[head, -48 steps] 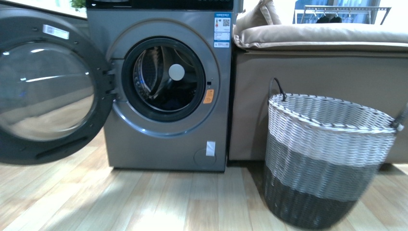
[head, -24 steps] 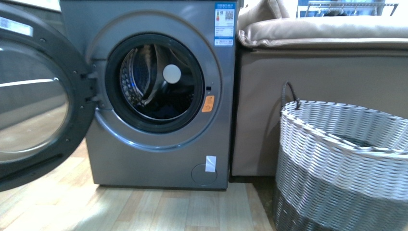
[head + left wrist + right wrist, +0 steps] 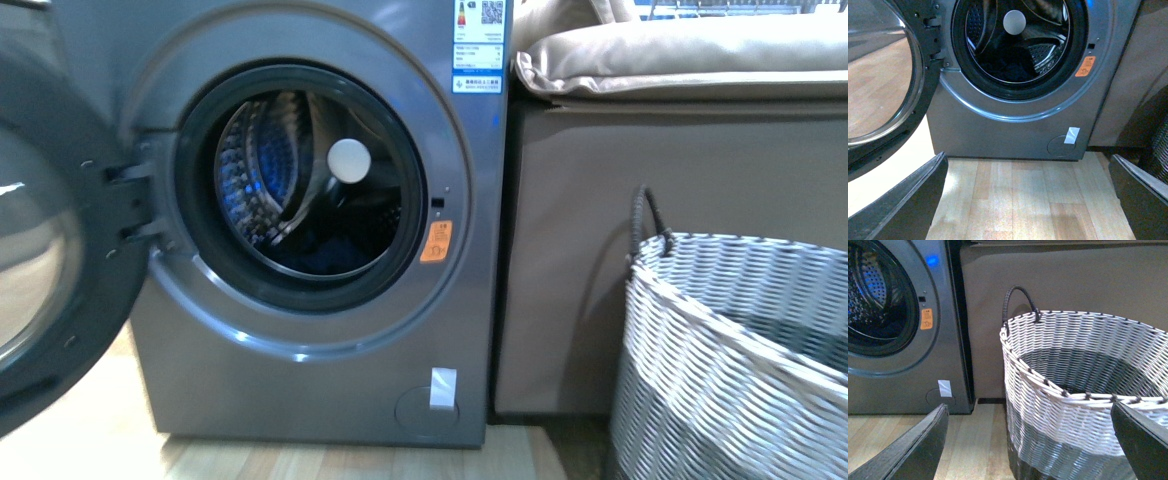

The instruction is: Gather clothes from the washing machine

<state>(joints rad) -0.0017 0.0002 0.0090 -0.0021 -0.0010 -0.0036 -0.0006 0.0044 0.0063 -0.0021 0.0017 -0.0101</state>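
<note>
The grey washing machine (image 3: pixel 310 370) stands ahead with its round door (image 3: pixel 40 260) swung open to the left. Dark navy clothes (image 3: pixel 325 255) lie limp at the bottom of the perforated steel drum. In the left wrist view the clothes (image 3: pixel 1008 67) show through the porthole of the washing machine (image 3: pixel 998 130). My left gripper (image 3: pixel 1027 159) is open, low over the floor, well short of the machine. My right gripper (image 3: pixel 1029 407) is open and empty in front of the woven basket. Neither gripper shows in the front view.
A grey-white woven basket (image 3: pixel 740 340) with a dark handle stands right of the machine; the right wrist view has the basket (image 3: pixel 1083 390) close ahead. A beige cushion (image 3: pixel 690 55) tops a brown sofa base behind it. Wooden floor (image 3: pixel 1028 200) lies before the machine.
The camera has come closer to the machine. The porthole now looks larger, and the basket has slid towards the right edge of the front view.
</note>
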